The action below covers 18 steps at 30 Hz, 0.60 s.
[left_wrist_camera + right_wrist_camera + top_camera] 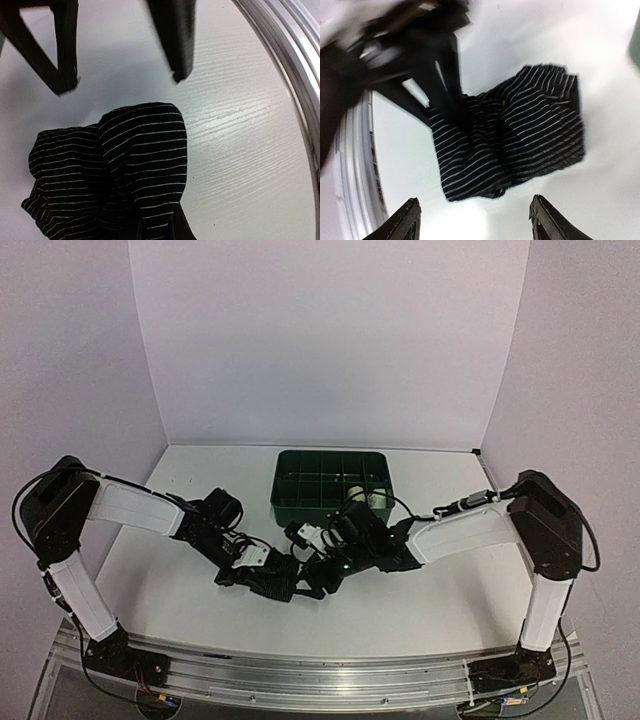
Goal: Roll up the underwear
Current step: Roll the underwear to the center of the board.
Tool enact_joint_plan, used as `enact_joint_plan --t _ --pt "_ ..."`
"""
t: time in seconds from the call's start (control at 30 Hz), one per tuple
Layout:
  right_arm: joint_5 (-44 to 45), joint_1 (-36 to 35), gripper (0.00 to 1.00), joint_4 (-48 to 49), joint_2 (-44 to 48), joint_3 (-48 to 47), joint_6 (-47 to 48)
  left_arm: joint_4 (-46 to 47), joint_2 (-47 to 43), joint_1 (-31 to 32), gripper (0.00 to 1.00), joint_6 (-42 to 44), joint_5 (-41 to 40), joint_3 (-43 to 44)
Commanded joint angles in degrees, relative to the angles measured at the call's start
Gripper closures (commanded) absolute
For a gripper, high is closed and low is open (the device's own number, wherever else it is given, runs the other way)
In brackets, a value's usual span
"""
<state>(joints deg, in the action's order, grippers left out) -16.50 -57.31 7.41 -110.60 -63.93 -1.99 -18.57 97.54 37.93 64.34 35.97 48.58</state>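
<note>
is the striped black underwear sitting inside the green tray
No, the striped black underwear lies crumpled on the white table, outside the green tray.

The underwear (285,583) lies on the table (420,610), before the tray (290,502).

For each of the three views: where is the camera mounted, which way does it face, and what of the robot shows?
Top external: fixed above and behind the arms, looking down at the table and green tray; both arms show whole.
Left wrist: on the left arm, looking down past its fingers at the striped underwear.
Right wrist: on the right arm, looking down over its fingertips at that garment; the left gripper shows, blurred.
Shared: all three see the striped underwear.
</note>
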Motion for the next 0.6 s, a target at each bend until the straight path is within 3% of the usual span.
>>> enact_joint_plan --t 0.0,0.17,0.3,0.57 --pt "11.55 -5.08 0.28 8.95 6.38 6.61 17.29 -15.99 9.93 -3.21 1.0 -7.26 4.78 7.68" --pt "21.84 -10.84 0.27 9.83 4.06 5.23 30.18 -21.1 16.4 -6.41 1.0 -9.28 8.53 12.76" --pt "25.19 -11.77 0.26 9.84 -0.74 0.66 36.25 -23.46 18.57 -6.63 1.0 -9.25 9.67 15.03" --pt "30.21 -11.62 0.33 7.77 -9.3 -6.96 38.2 -24.58 20.77 -6.71 1.0 -9.22 8.77 16.53"
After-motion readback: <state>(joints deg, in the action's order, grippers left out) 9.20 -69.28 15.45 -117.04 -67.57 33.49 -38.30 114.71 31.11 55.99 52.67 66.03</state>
